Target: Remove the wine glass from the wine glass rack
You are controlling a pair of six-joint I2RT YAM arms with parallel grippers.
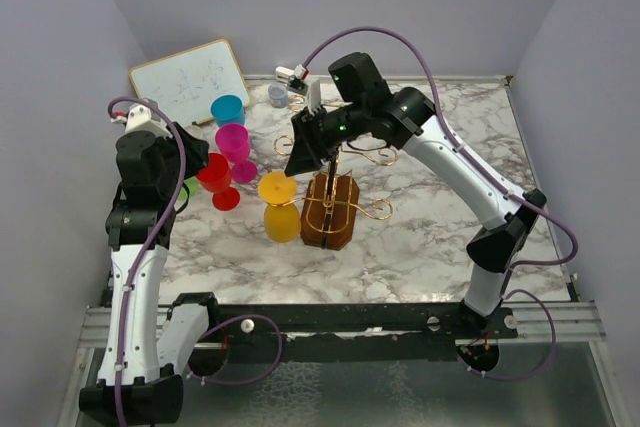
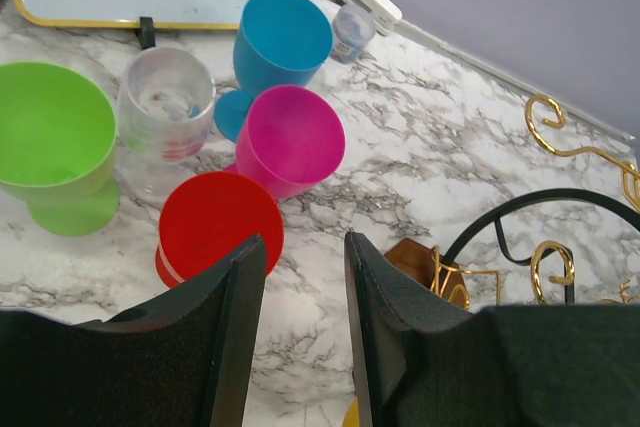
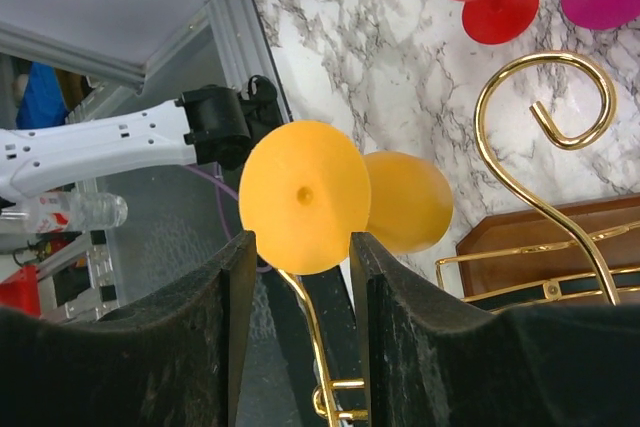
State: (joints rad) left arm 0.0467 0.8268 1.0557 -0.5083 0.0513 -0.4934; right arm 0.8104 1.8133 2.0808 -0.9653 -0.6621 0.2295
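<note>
— Wine glass [image 1: 279,205], where is it?
— Start at the left of the top view. The left gripper [image 2: 305,242] has its fingers apart and holds nothing. Next come the red cup [image 1: 214,173] and the pink cup [image 1: 233,140]. In the middle, the yellow glass hangs upside down on the wine glass rack [image 1: 331,210].
— And the right gripper [image 3: 300,237]?
— Fingers apart, right by the glass's foot. I cannot tell if they touch it.

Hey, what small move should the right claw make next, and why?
Probably ease the right claw a little forward, then close. Its jaws stand open, lined up on the yellow wine glass, which hangs on the wine glass rack, not yet gripped.
</note>
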